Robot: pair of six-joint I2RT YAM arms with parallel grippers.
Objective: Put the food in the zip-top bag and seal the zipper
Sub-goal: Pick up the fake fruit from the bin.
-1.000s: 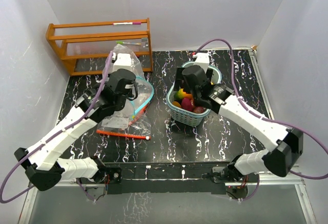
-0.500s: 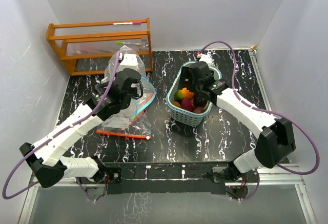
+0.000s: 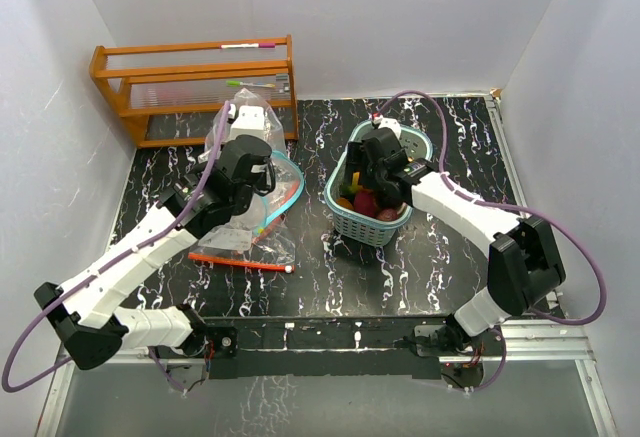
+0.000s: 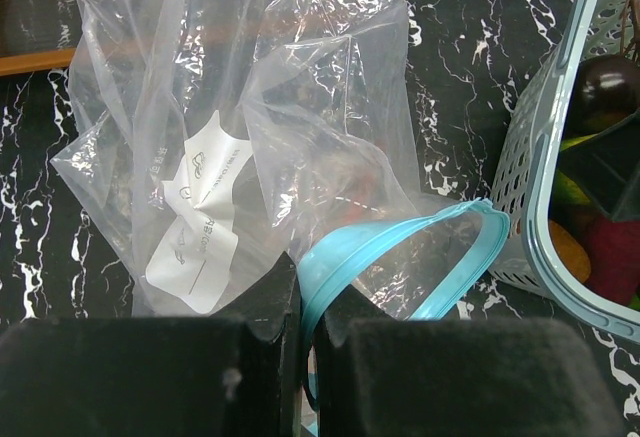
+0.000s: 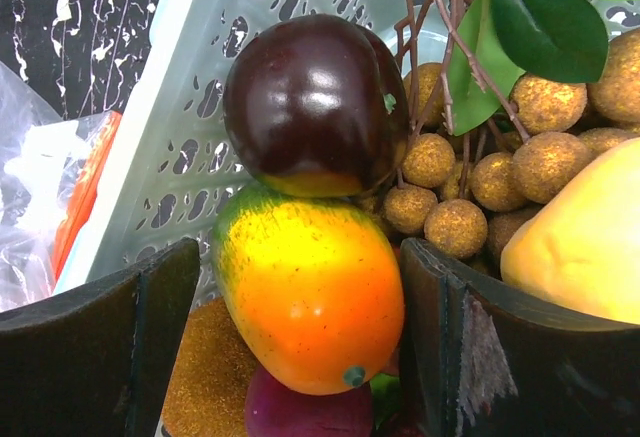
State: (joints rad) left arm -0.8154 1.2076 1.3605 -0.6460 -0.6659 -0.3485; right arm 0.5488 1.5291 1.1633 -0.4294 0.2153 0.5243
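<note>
Right gripper (image 5: 300, 302) is down inside the teal basket (image 3: 360, 227), which sits right of the desk's centre, toward the far edge. The jaws are spread and straddle an orange-yellow fruit (image 5: 310, 287). One finger is by the basket wall and the other is on the side of the brown nuts (image 5: 470, 182). I cannot tell whether either pad is touching the fruit yet. In the wrist view the fruit's long axis runs roughly along the fingers, so the jaws look set to close across its narrower width. A dark red fruit (image 5: 305, 107) rests on its far end, touching it, and would likely roll when the lower one lifts. A yellow fruit (image 5: 585, 227) and a leafy twig (image 5: 545, 17) crowd the outer finger. All the food in view is in the basket, and I can make out none in the bag. Left gripper (image 4: 308, 302) is clenched on the blue zipper rim (image 4: 400, 237) of the zip-top bag (image 4: 250, 107), left of centre, just beside the basket. The rim is bowed open in a loop facing the basket. The right arm is plainly the nearer one to the fruit, and the carry goes leftward over the basket wall to that mouth. A red stick (image 3: 240, 260) lies on the near side of the bag. A wooden rack (image 3: 195, 87) stands at the far left corner, out of the path.
</note>
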